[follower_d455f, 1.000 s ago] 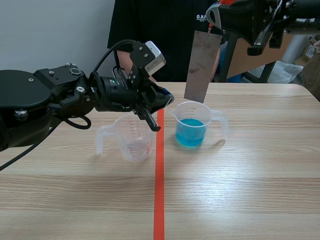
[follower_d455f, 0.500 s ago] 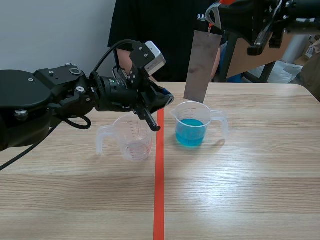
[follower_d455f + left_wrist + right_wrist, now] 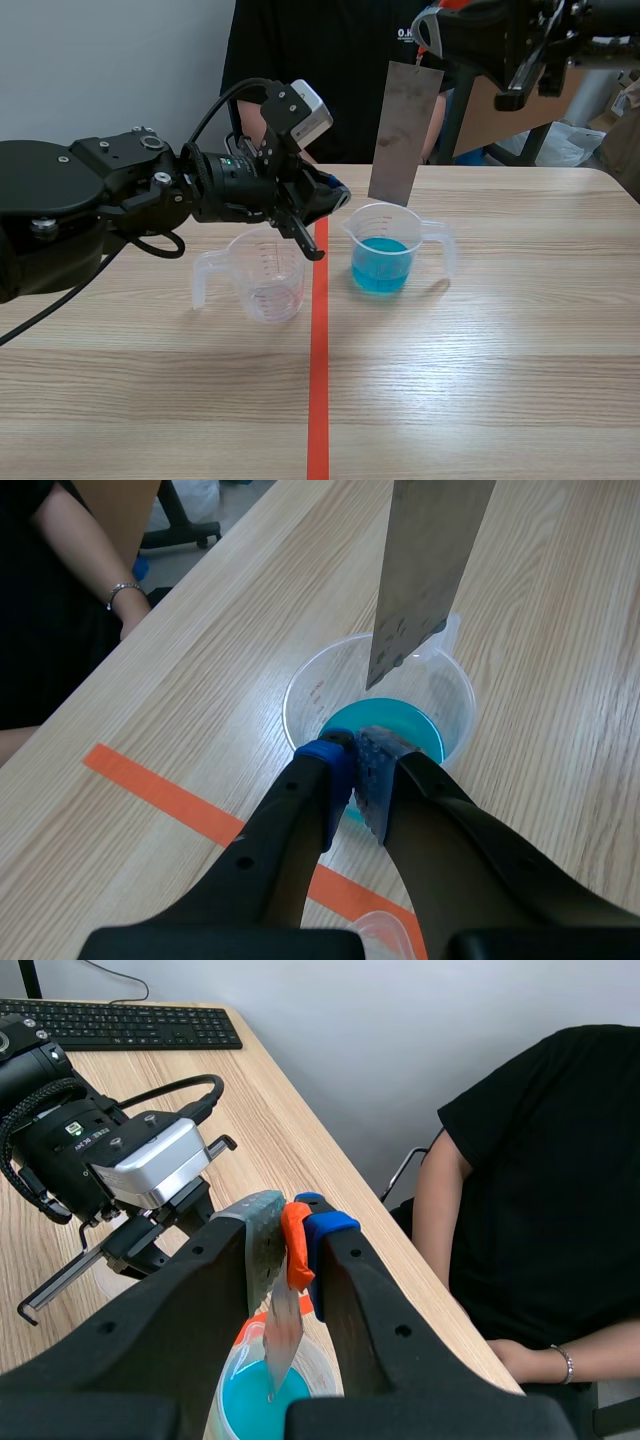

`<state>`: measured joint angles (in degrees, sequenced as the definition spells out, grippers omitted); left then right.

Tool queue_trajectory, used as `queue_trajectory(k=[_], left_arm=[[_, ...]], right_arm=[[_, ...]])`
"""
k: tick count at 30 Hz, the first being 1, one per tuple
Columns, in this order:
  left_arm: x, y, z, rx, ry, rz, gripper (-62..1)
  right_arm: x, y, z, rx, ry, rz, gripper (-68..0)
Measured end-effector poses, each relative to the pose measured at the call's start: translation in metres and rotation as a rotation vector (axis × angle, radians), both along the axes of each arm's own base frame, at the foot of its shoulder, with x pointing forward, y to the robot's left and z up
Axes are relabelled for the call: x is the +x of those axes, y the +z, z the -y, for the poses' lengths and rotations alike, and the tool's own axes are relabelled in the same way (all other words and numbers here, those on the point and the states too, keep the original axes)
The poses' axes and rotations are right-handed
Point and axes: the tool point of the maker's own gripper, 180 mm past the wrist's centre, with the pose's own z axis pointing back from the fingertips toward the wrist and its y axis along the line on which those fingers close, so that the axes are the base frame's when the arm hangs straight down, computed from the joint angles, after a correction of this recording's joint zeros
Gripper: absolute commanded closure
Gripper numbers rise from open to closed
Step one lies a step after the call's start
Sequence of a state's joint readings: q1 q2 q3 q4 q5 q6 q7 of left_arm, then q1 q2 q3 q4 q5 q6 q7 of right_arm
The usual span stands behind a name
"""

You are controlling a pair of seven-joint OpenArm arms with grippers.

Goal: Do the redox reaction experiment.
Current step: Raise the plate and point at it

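The metal plate hangs straight down from your right gripper. The fingers are clamped on an orange tab at the plate's top end, with the tab showing between the pads. Directly beneath that gripper, the plate's lower edge sits over the mouth of the beaker of blue liquid and looks just clear of the surface.

The step in hand is probably the dip. Lower the plate vertically and slowly, and centre it inside the rim so a corner does not catch the wall or spout. The beaker looks light enough to tip. Stop once the lower part is submerged, with your pads well above the liquid.

Your left gripper has its fingers pressed together on nothing. The blue beaker is just ahead of its tips, and the empty beaker is under it. Hold that gripper off the plate's path. A person's arm rests beyond the beakers.
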<state>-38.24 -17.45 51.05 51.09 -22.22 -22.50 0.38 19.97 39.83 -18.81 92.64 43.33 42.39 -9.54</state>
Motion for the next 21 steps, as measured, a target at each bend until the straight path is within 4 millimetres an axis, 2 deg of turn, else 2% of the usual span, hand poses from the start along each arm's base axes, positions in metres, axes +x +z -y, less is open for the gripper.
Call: queue_trajectory(k=[9,12,16,21], left_arm=[[0.000,0.006,0.002,-0.034,-0.004,0.017,-2.7],[0.001,0.005,-0.005,-0.037,0.007,0.007,-2.7],[-0.004,-0.002,-0.035,-0.032,0.047,-0.022,-2.7],[-0.031,-0.010,-0.085,0.011,0.069,-0.046,-2.7]], right_arm=[[0.000,0.000,0.000,0.000,0.000,0.000,-1.5],[0.000,0.000,0.000,0.000,0.000,0.000,-1.5],[0.000,0.000,0.000,0.000,0.000,0.000,-1.5],[0.000,0.000,0.000,0.000,0.000,0.000,-1.5]])
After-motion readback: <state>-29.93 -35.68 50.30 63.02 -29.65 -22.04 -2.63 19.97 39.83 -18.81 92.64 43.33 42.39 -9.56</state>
